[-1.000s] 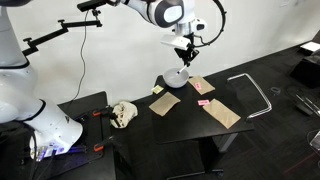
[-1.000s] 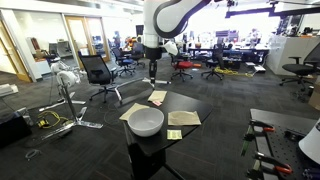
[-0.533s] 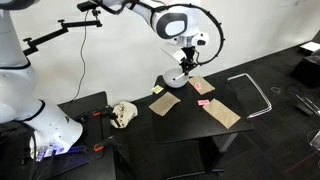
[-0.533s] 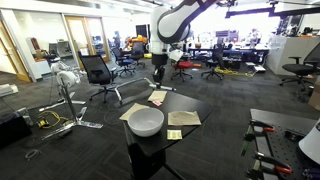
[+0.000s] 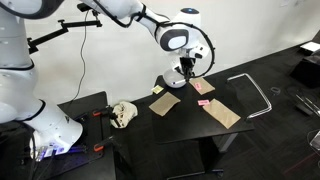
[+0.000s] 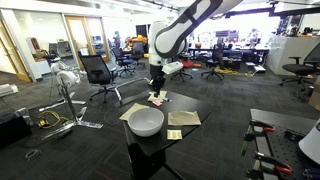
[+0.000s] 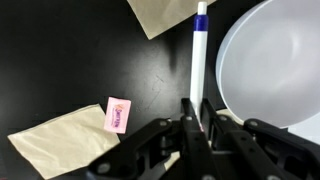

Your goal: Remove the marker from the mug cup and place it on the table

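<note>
Pinching a blue-and-white marker (image 7: 200,55) low over the black desk (image 7: 80,60), right beside a white bowl (image 7: 270,70).

In the wrist view: clamped at its near end between the fingers (image 7: 187,125), pressed in on the barrel from both sides, free end pointing toward 12 o'clock. Just at the marker's 3 o'clock, the bowl's curved rim, close alongside but not clearly touching. At its 8 o'clock, a small pink card (image 7: 118,115) lying flat, and farther out the same way a beige paper sheet (image 7: 55,150); another such sheet (image 7: 165,15) at 11 o'clock. In an exterior view, reaching down with the arm (image 6: 165,40) to the far edge of the desk beyond the bowl. Cannot tell whether the marker's tip meets the desk.
</note>
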Tool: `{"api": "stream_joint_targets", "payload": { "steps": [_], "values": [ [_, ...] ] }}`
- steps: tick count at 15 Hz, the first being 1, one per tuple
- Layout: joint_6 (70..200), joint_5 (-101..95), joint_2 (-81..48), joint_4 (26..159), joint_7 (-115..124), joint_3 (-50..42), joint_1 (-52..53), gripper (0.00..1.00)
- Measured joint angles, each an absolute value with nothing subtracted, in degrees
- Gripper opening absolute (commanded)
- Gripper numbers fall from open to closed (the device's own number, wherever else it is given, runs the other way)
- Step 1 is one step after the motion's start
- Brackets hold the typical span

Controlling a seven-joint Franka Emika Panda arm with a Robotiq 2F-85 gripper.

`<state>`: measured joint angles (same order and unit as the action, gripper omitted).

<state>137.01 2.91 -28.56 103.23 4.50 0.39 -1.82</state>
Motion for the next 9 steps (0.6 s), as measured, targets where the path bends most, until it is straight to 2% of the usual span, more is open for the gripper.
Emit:
{"api": "stream_joint_targets", "payload": {
  "steps": [9],
  "values": [
    [139.6, 2.8, -32.8, 100.2, 10.5, -2.6, -0.7, 0.03]
  ]
}}
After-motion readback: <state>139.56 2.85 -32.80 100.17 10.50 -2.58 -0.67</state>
